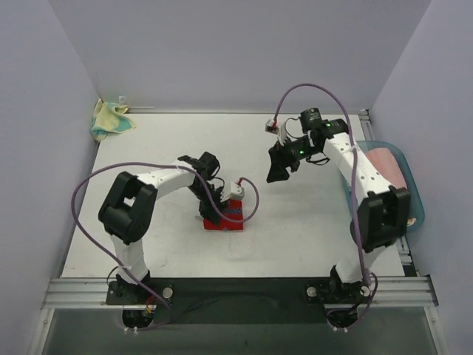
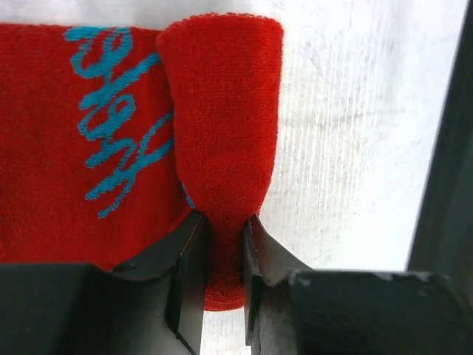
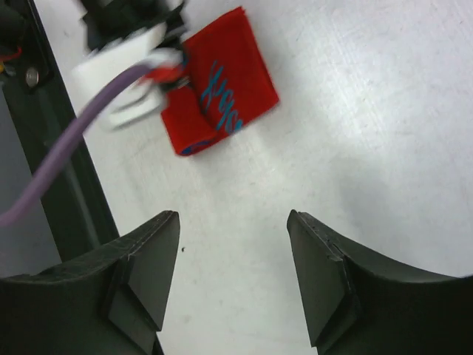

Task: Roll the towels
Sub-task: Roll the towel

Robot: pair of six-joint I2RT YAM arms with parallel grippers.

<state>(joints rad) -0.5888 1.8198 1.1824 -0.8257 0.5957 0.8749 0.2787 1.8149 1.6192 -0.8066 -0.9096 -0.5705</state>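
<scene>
Top external view: one white worktop (image 1: 295, 222), one light blue tray (image 1: 418, 201) at its right edge, two arms, three towels. The pale yellow towel (image 1: 109, 118) sits crumpled in the far left corner. The red towel (image 1: 226, 224) lies mid-worktop toward the near edge (its raised fold runs straight away from the fingers). The left gripper (image 2: 223, 228) pinches that fold, and the right gripper (image 3: 233, 216) hangs spread, holding nothing.

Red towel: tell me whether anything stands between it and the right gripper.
Nothing visible does. In the right wrist view, only bare table lies between the open right gripper and the red towel. The left gripper, shut on a raised fold of it, sits at its far left edge, out of that path.
</scene>
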